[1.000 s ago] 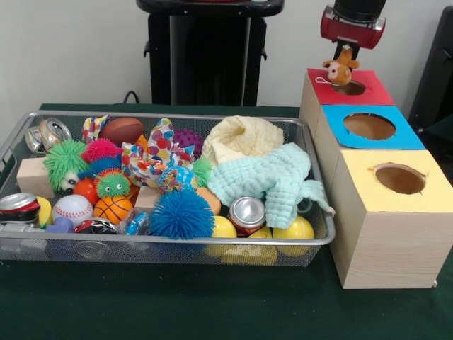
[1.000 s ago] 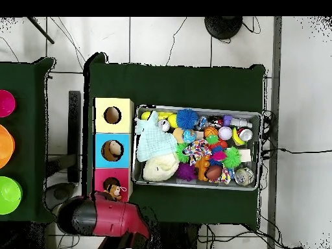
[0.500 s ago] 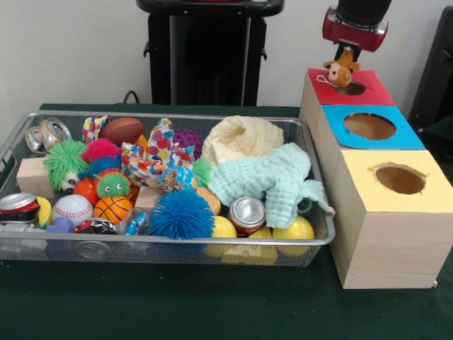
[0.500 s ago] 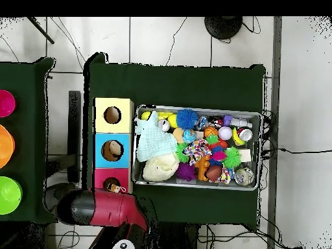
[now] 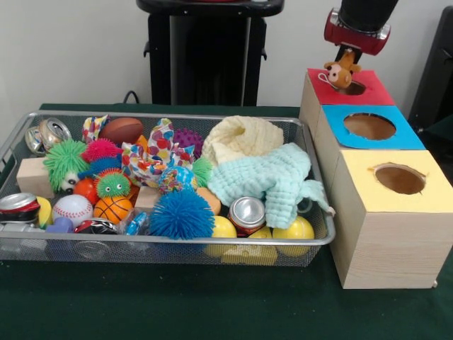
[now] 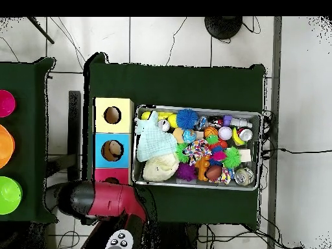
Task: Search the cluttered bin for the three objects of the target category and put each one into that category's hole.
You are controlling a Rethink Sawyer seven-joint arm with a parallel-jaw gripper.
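A small brown plush animal (image 5: 341, 69) with a white loop hangs just over the hole (image 5: 352, 87) of the red-topped box (image 5: 369, 91). My gripper (image 5: 345, 58) is shut on its top. In the overhead view the red arm (image 6: 97, 198) covers the toy and most of the red box (image 6: 111, 174). The wire bin (image 5: 170, 115) holds a patterned soft toy (image 5: 157, 156), spiky balls (image 5: 180, 212), sports balls and cans.
A blue-topped box (image 5: 403, 134) and a yellow-topped box (image 5: 425, 198) stand in a row in front of the red one, right of the bin. A cream cloth (image 5: 244, 138) and a mint cloth (image 5: 272, 177) fill the bin's right end. Coloured bowls (image 6: 8, 149) sit on a second table.
The gripper and plush toy have turned slightly in place over the red box. In the overhead view the arm has swung across the red box and now hides the toy.
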